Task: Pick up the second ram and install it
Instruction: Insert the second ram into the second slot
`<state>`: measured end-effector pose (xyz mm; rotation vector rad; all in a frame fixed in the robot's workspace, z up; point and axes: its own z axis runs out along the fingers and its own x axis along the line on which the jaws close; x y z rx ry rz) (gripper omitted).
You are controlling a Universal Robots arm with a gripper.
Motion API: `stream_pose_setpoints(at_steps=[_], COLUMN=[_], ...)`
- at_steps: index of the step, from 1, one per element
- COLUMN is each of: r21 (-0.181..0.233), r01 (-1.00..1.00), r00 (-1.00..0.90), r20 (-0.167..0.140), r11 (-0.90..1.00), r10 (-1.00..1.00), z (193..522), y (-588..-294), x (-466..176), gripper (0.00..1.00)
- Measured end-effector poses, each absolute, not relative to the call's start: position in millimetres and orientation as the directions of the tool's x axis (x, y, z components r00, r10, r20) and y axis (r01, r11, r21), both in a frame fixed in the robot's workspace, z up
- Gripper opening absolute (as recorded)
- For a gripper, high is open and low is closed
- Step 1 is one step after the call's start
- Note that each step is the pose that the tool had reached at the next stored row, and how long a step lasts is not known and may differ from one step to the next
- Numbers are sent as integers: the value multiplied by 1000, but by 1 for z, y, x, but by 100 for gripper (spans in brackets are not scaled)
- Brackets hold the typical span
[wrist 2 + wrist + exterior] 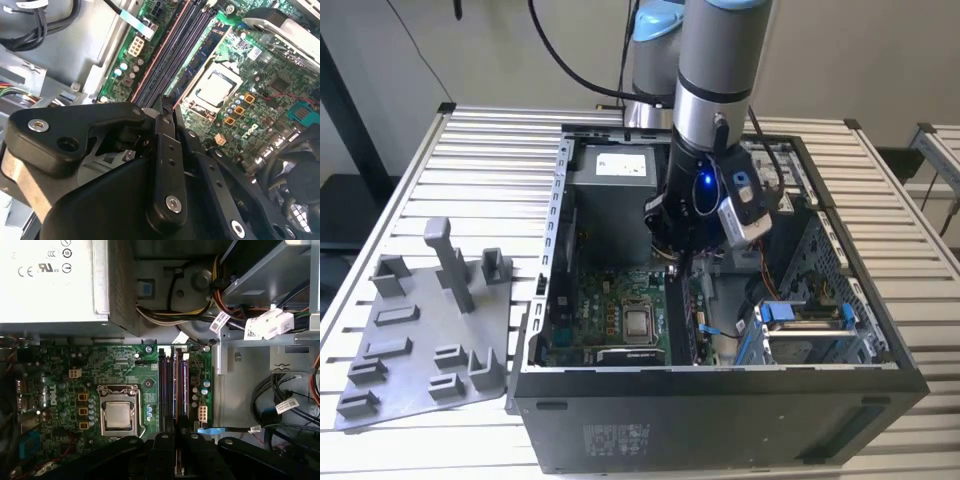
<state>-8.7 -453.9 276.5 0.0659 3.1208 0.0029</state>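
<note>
— So where is the gripper [167,102] right now?

— Down inside the open computer case [720,400], low over the motherboard [65,370]. The arm [715,60] reaches in from above, near the middle of the case.

— Is it holding anything?

— Its two black fingers [167,150] are drawn close together with only a thin sliver between them, pinched on the second ram [202,57].

— And how does the stick lie relative to the fingers?

— In the second wrist view the blue board with its small dark chips starts right at the fingertips and runs away from them on edge. It is parallel to the dark memory slots [170,50] and lies between them and the processor socket [217,90]. In the first wrist view it is seen edge-on, a thin line leaving the gap between the fingers and lying along the row of slots.

— Is it seated in a slot?

— I cannot tell; it is in line with the slots, but whether it is pressed home is hidden.

— Anything else around?

— The power supply [50,280] sits beyond the far end of the slots, with bundled cables beside it. Outside the case, toward the exterior view's left, a grey moulded tray [420,340] lies on the slatted table [410,170], well apart from the gripper
</note>
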Motion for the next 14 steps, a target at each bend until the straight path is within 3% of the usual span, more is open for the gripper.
stream_pose_setpoints(at_steps=[14], r21=[2], r01=[62], r00=[-998], r20=[-14], r11=[998], r10=[62], z=[254], y=[-455], x=[-11], gripper=[15])
